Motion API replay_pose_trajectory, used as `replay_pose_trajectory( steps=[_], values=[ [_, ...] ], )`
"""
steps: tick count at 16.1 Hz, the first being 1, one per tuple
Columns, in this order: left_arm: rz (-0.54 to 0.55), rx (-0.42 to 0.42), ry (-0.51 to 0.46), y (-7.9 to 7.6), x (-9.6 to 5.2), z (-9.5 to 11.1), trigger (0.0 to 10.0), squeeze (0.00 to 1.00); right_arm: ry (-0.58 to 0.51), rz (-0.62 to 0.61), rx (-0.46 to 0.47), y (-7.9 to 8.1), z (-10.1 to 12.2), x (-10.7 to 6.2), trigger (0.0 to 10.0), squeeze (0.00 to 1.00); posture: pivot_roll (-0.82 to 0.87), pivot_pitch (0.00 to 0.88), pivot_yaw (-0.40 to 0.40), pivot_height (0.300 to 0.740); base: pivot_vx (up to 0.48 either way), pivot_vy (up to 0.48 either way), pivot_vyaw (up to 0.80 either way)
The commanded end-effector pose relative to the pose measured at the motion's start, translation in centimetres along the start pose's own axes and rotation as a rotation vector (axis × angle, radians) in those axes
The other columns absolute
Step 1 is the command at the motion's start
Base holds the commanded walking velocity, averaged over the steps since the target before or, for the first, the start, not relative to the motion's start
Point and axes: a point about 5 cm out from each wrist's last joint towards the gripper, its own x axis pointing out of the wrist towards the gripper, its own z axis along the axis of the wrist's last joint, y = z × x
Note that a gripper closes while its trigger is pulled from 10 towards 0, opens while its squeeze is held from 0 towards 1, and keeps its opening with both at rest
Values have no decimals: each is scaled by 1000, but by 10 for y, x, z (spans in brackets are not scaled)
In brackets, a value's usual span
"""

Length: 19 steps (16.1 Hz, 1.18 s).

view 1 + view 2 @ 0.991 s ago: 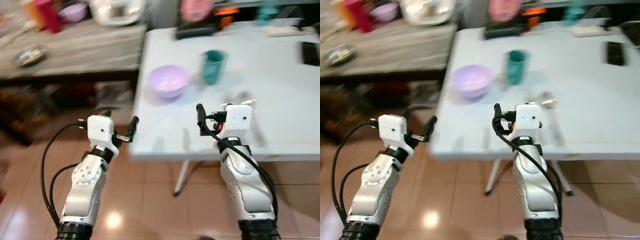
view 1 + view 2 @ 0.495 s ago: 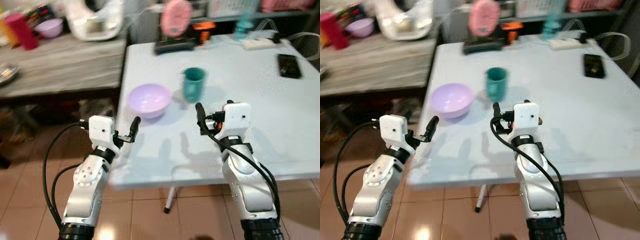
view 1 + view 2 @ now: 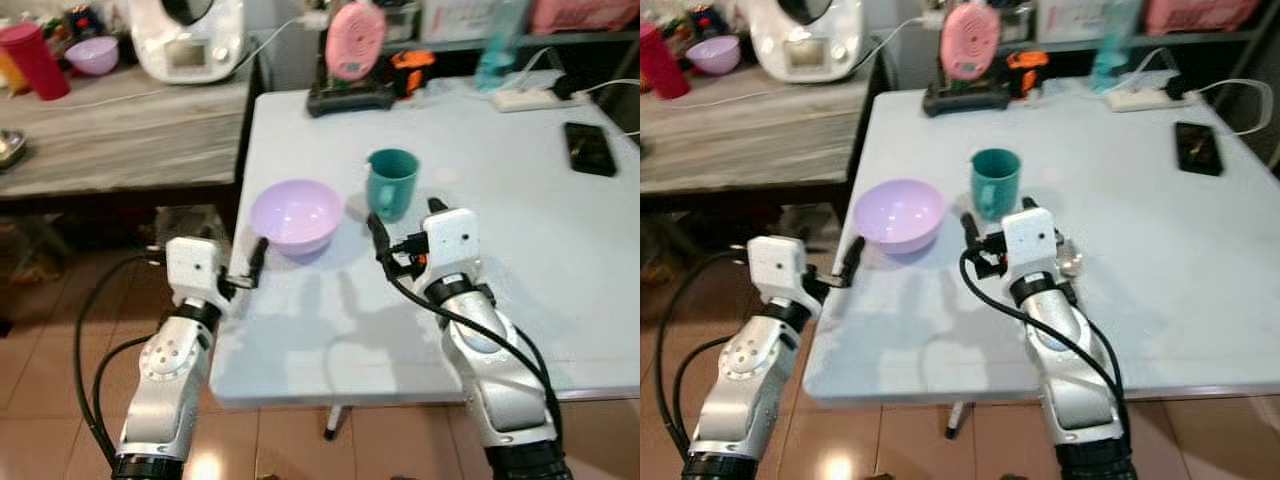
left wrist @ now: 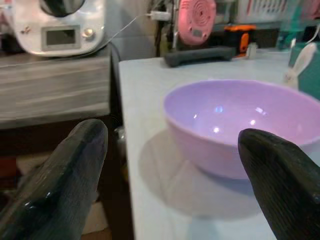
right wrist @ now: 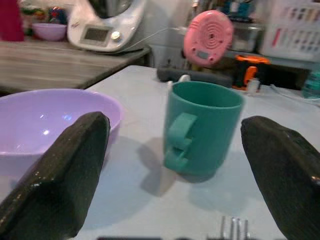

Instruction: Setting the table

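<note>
Hands spread wide: left hand (image 3: pixel 257 262) facing purple bowl (image 3: pixel 297 215), right hand (image 5: pixel 170 185) facing teal mug (image 5: pixel 202 127).

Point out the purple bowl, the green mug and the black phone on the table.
Bowl (image 3: pixel 296 213), left eye view, on its inner hollow.
Mug (image 3: pixel 391 184), left eye view, on its outer wall.
Phone (image 3: pixel 589 148), left eye view, on its dark face.

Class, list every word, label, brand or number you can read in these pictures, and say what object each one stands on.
No text can be read.
White kitchen appliance: its display panel is too blurred to read.
Pink round device: a small panel, too blurred to read.
Teal mug: no lettering visible.
Purple bowl: no lettering visible.
</note>
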Motion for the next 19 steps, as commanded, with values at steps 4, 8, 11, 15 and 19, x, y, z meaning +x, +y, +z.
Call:
replay_pose_trajectory(
  steps=[4, 8, 11, 15, 19],
  values=[
    [16, 44, 17, 10, -16, -4, 10000, 0, -36, 152, -44, 5, 11, 2, 10000, 0, -141, 134, 66, 740, 0, 0, 0],
    [-66, 42, 68, 13, -30, -13, 10000, 0, 9, 302, -136, 3, 10, 10, 10000, 0, -133, 150, 50, 740, 0, 0, 0],
    [-131, 50, 85, 10, -37, -17, 10000, 0, 37, 408, -222, -5, 10, 21, 10000, 0, -131, 161, 36, 740, 0, 0, 0],
    [-196, 50, 91, 5, -43, -19, 10000, 0, 60, 577, -330, -8, 16, 37, 10000, 0, -126, 168, 28, 740, 0, 0, 0],
    [-198, 43, 92, 3, -45, -20, 10000, 0, 53, 725, -470, -7, 19, 55, 10000, 0, -113, 173, 23, 740, 0, 0, 0]
  ],
)
